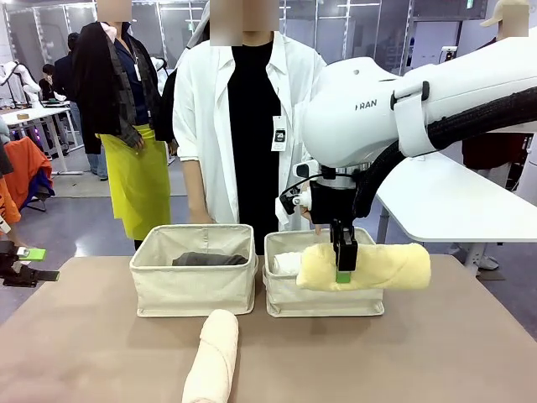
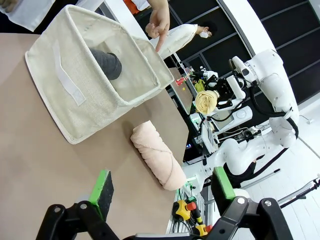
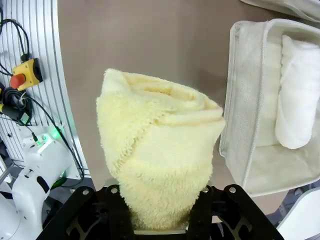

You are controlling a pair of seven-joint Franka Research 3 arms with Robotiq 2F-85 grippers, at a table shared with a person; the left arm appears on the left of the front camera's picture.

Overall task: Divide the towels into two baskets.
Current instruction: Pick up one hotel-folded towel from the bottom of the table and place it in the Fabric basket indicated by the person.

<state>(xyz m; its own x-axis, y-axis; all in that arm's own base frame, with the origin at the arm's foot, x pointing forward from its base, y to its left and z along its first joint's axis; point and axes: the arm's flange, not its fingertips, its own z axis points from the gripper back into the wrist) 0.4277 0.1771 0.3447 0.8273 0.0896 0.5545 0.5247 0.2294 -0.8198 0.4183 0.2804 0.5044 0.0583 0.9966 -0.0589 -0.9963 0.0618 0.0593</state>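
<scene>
The yellow towel (image 1: 377, 267), pinched by the right end effector (image 1: 344, 273), hangs over the near rim of the right basket (image 1: 323, 300) holding the white towel (image 1: 287, 263), with the left basket (image 1: 193, 290) and its grey towel (image 1: 208, 259) beside it, the pink towel (image 1: 212, 357) in front to its left, and the left end effector (image 2: 161, 184) spread.

Fluffy terry yellow towel (image 3: 160, 170); matt canvas baskets (image 1: 195, 290); glossy plastic arm (image 1: 377, 101).
</scene>
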